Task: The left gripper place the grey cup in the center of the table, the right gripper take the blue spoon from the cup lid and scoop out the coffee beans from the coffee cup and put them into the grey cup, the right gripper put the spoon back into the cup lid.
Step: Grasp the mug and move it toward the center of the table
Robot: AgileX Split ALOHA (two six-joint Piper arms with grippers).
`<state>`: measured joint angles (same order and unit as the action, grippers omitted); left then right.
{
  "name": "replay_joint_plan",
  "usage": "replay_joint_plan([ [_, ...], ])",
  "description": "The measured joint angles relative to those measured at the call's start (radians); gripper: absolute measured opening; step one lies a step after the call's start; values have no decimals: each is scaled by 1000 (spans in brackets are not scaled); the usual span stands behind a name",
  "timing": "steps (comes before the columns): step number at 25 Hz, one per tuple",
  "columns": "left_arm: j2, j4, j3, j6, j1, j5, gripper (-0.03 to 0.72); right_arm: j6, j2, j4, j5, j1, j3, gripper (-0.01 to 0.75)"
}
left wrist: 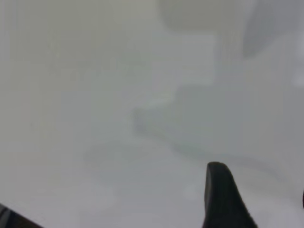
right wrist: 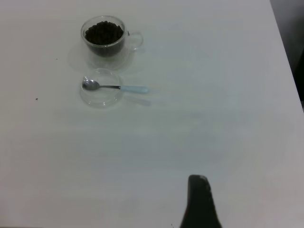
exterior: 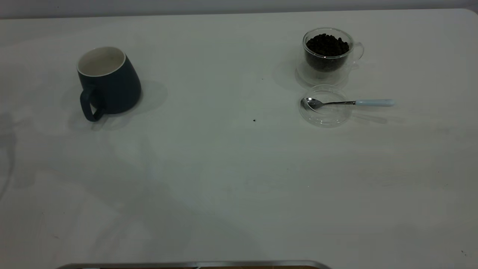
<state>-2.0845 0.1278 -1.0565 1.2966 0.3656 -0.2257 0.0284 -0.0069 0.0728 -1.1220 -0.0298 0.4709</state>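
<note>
Dim, flat light; soft shadows beside dark blue-grey ceramic mug [exterior: 108,84] on white tabletop [exterior: 224,168]. Left wrist view strongly blurred.

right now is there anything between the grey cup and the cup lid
Almost bare in the exterior view: between the grey cup and the cup lid lies only white table with two tiny dark specks.

Little of the robot shows: the left gripper's finger [left wrist: 223,199] is a matte black, rounded-tipped wedge at the lower right of its wrist view. The right gripper's finger [right wrist: 200,204] looks alike, bottom centre.
</note>
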Motion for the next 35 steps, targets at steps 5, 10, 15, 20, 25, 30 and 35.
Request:
replay_joint_plan([
  [5,-59,-128,-132,61,0,-29,466,0,0,0,0,0,0,588],
  [10,-82,-417,-233,304,0,-174,466,0,0,0,0,0,0,588],
  [15,-84,-663,-284,580,-4,-263,466,0,0,0,0,0,0,588],
  [20,-103,-781,-325,736,-25,-280,466,0,0,0,0,0,0,588],
  [25,-153,-789,-348,760,-65,-280,466,0,0,-1,0,0,0,588],
  [30,-177,-789,-349,768,-122,-283,466,0,0,-1,0,0,0,588],
  [35,-210,-790,-350,771,-180,-270,466,0,0,-1,0,0,0,588],
])
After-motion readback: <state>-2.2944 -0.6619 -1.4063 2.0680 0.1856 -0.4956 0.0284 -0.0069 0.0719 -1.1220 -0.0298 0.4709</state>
